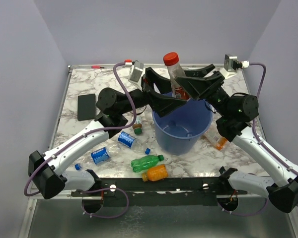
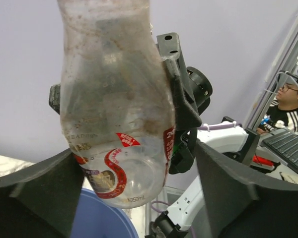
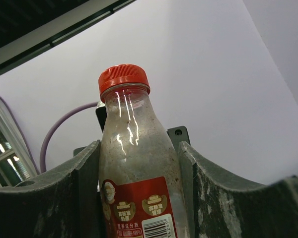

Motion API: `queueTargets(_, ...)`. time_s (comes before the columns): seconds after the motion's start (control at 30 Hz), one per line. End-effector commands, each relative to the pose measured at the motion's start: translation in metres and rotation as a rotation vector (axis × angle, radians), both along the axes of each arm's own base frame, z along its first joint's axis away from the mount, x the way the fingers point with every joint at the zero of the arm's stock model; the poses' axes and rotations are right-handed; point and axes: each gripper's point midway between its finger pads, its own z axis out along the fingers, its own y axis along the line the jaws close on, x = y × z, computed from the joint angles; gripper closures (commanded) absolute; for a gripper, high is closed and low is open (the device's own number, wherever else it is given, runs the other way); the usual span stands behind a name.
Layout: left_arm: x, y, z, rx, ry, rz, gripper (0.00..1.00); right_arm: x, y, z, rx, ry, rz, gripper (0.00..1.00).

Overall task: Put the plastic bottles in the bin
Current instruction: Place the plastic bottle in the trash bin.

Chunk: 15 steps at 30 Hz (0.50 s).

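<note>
A: Item under entry?

B: Red-capped bottle (image 1: 176,77), clear plastic, red label, inner wall filmed with brownish residue, seemingly empty. It is held upright above the blue bin (image 1: 179,141) and has not been released.

A: Held by what?

B: It is pinched at the labelled body by the right pincer (image 3: 139,148), one finger pressed to each side. The left pincer (image 2: 134,151) is spread wide about the bottle's lower end. No grip is shown there, and whether a finger brushes it cannot be told.

A: Handling properties?

B: It is judged light and thin-walled, likely to dent under a hard squeeze. The surface is smooth, so slipping is to be expected. It is not judged fragile, so a drop into the bin should be tolerated.

A: Recommended hold?

B: The straight labelled section below the shoulder is preferred. The tapering neck and cap are best avoided.

A: Remaining stock?

B: A green bottle (image 1: 146,162), an orange bottle (image 1: 155,173) and a blue-labelled bottle (image 1: 102,154) are listed lying on the marble counter (image 1: 89,84), near the bin's left side
</note>
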Motion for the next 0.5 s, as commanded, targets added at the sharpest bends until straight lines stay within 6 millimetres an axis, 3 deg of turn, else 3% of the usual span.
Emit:
queueTargets(0.0, -0.007, -0.004, 0.013, -0.017, -0.026, -0.036, 0.24, -0.008, 0.001, 0.008, -0.003, -0.033, 0.017, 0.99)
queueTargets(0.13, -0.003, -0.005, 0.012, -0.021, -0.018, -0.019, 0.47, -0.007, 0.000, 0.005, -0.026, -0.025, -0.005, 0.99)
queueTargets(0.23, 0.000, -0.003, 0.011, -0.021, -0.022, 0.001, 0.57, -0.004, -0.001, -0.001, -0.069, 0.006, -0.033, 0.99)
queueTargets(0.27, 0.000, -0.003, 0.010, -0.020, -0.023, 0.007, 0.59, -0.003, -0.001, -0.002, -0.086, 0.015, -0.043, 0.91)
queueTargets(0.33, 0.002, -0.001, 0.009, -0.013, -0.025, 0.026, 0.62, -0.002, -0.004, -0.003, -0.126, 0.033, -0.074, 0.49)
queueTargets(0.4, 0.003, 0.000, 0.008, -0.001, -0.028, 0.047, 0.64, -0.002, -0.010, -0.004, -0.170, 0.052, -0.119, 0.16)
queueTargets(0.43, 0.003, 0.002, 0.008, 0.010, -0.030, 0.061, 0.65, -0.002, -0.016, -0.002, -0.194, 0.055, -0.152, 0.03)
queueTargets(0.47, 0.005, 0.004, 0.006, 0.020, -0.032, 0.077, 0.65, -0.003, -0.021, -0.003, -0.217, 0.071, -0.180, 0.01)
